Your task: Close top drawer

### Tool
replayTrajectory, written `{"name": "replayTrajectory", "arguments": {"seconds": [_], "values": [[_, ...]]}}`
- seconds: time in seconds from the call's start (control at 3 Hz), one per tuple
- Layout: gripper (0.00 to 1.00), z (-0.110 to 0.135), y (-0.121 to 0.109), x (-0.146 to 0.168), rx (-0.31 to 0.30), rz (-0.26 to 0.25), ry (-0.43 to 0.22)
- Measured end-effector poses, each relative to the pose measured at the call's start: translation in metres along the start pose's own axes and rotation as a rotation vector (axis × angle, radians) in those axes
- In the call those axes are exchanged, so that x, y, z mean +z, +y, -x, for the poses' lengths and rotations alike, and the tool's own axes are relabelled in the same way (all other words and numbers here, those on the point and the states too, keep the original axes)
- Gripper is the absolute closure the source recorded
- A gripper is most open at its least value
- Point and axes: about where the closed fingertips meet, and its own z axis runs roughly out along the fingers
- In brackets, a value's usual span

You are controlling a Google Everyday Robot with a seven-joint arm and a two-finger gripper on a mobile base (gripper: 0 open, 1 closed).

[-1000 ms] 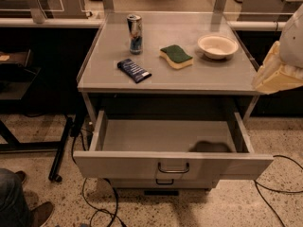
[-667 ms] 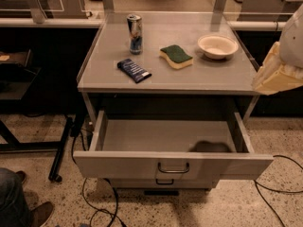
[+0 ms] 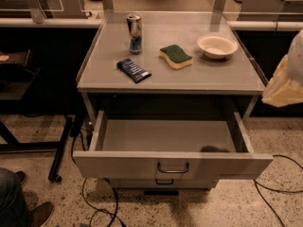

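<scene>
The top drawer [image 3: 173, 165] is pulled far out of the grey cabinet, under the table top. Its front panel faces me, with a small dark wire handle [image 3: 173, 168] at its centre. The inside of the drawer looks empty, with a shadow at its right front. My gripper [image 3: 285, 85] shows as a cream and white shape at the right edge of the view. It is above and to the right of the drawer's right front corner and does not touch it.
On the grey table top [image 3: 208, 74] stand a drink can [image 3: 135, 33], a dark blue packet [image 3: 133, 70], a yellow-green sponge [image 3: 175, 56] and a white bowl [image 3: 217, 45]. A lower drawer handle [image 3: 164, 181] shows beneath. Cables [image 3: 102, 202] lie on the floor. A person's shoe [image 3: 40, 213] is at the bottom left.
</scene>
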Motion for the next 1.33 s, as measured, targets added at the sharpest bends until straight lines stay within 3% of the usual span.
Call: {"name": "replayTrajectory", "arguments": {"seconds": [0.67,1.0,1.33], "values": [[1.00,-0.041,0.044,0.089,0.013,0.117,0.088],[1.00,-0.048,0.058,0.126,0.010,0.175,0.067],[1.00,-0.048,0.058,0.126,0.010,0.175,0.067]]}}
